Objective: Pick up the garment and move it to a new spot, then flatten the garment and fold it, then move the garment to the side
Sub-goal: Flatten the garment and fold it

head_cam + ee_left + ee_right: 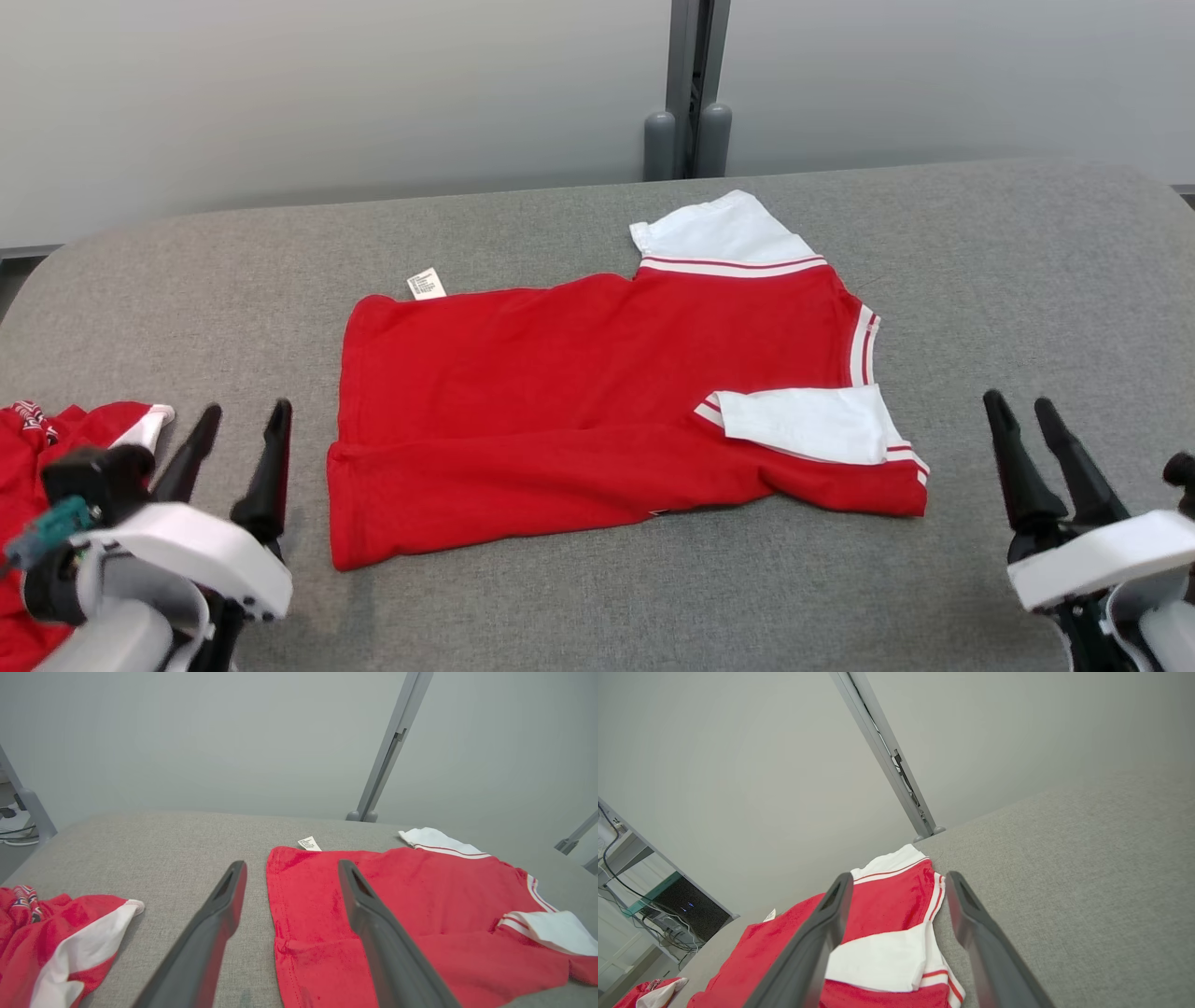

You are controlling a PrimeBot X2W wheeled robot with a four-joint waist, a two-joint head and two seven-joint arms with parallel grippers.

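Currently both tools are seen with their jaws spread wide and nothing held. The left gripper (246, 407) is poised over the near left part of the bench (1027, 261), and the right gripper (1018, 399) over the near right part. Both are clear of the cloth.

Between them the garment (597, 392) is spread in the middle of the bench, well apart from every edge but the far one. Its long axis is laid from left to right. The hem is turned toward the left edge and the shoulders toward the right edge. A white label (426, 284) is shown at the far left corner of the hem. The near sleeve (803, 425) is folded in over the red body, while the far sleeve (724, 233) is left pointing toward the far edge. A raised crease (523, 448) is seen along the near side.

Trouble could be caused by a pinch that takes the top layer alone: the lower layer would be dragged and the near sleeve thrown open. A second red garment (56, 439), heaped at the near left corner just beside the left gripper, could be snagged by a careless sweep.
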